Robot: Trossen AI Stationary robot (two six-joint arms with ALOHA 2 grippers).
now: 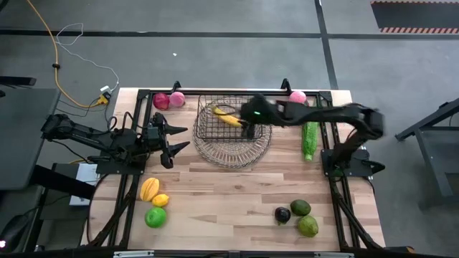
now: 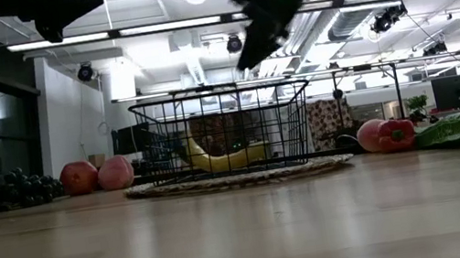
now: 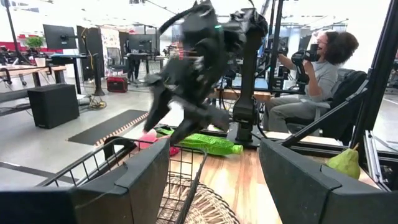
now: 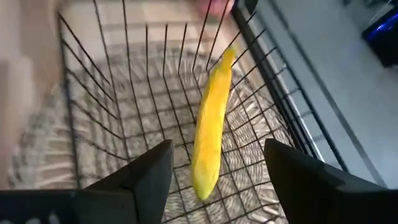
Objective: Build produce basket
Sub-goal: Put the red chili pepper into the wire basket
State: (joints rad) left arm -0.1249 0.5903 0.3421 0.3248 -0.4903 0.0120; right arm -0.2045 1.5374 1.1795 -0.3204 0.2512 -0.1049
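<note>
A yellow banana [image 1: 228, 117] [image 4: 211, 118] lies on its side on the floor of the dark wire basket [image 1: 204, 129] [image 2: 212, 132]. The basket stands on a round wicker mat [image 1: 233, 154]. My right gripper [image 1: 248, 127] [image 4: 217, 180] hangs open above the basket's inside, slanting down at the banana and clear of it. In the low view it is well over the rim [image 2: 258, 41]. My left gripper [image 1: 176, 140] [image 3: 214, 180] waits open and level at the basket's left side, with nothing between its fingers.
A red and a pink fruit [image 1: 168, 100] sit at the far left. A pink fruit [image 1: 297, 97] and green pods [image 1: 310, 140] lie right of the basket. Orange, yellow and green fruits [image 1: 154, 203] are near left, and dark and green ones [image 1: 297, 215] near right. A person [image 3: 317, 74] sits beyond the table.
</note>
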